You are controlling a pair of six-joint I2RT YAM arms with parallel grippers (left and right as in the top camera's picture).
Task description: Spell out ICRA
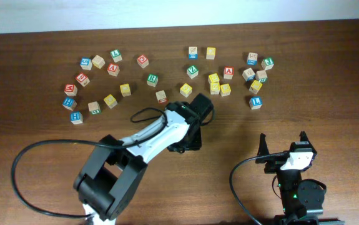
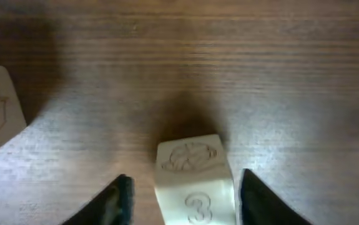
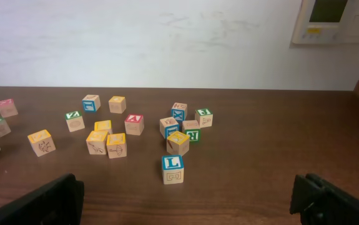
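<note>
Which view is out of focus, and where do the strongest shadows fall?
Left wrist view: soft all over, the wood grain smeared; the block marked 3 casts a dark shadow on the table beyond it. Right wrist view: the L block is sharp, the right gripper's fingers dark and blurred. Overhead view: sharp, evenly lit.

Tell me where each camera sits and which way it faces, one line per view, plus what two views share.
Overhead: above the table, looking down at a slant at blocks; left arm and right arm show.
Left wrist: low over the wood, facing a block marked 3 inside the left claw.
Right wrist: near table height, facing the wall across the blocks; right claw tips at bottom corners.
Shared: blue L block, right wrist and overhead.
</note>
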